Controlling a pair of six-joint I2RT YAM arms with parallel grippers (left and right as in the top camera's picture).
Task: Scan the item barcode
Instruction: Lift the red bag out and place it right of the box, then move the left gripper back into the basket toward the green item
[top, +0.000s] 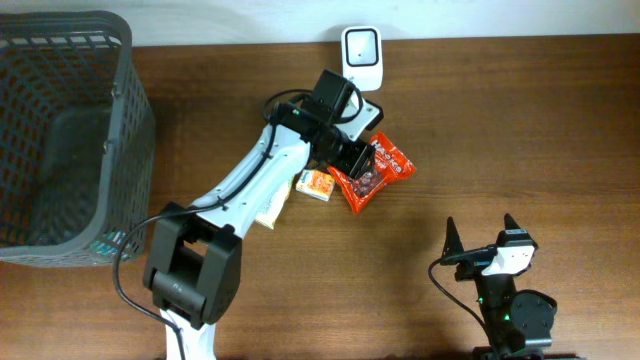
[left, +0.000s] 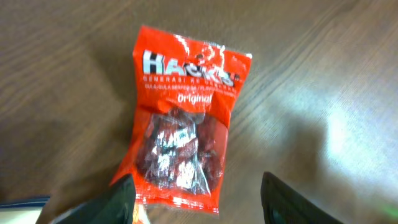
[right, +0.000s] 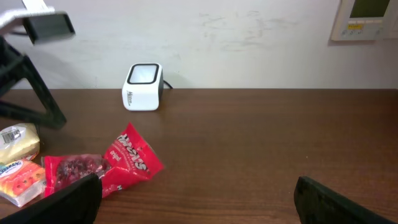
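Red candy bag (top: 378, 172) by orange box (top: 316, 184), scanner (top: 360, 48) behind — left pincer (left: 196, 186) parted, empty

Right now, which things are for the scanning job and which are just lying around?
For the job:
- red candy bag
- white scanner
- left gripper, open over the bag

Just lying around:
- orange box
- yellow packet
- grey basket

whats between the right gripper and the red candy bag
Nothing. Bare wooden table runs from the right gripper to the red candy bag, which shows most clearly in the overhead view.
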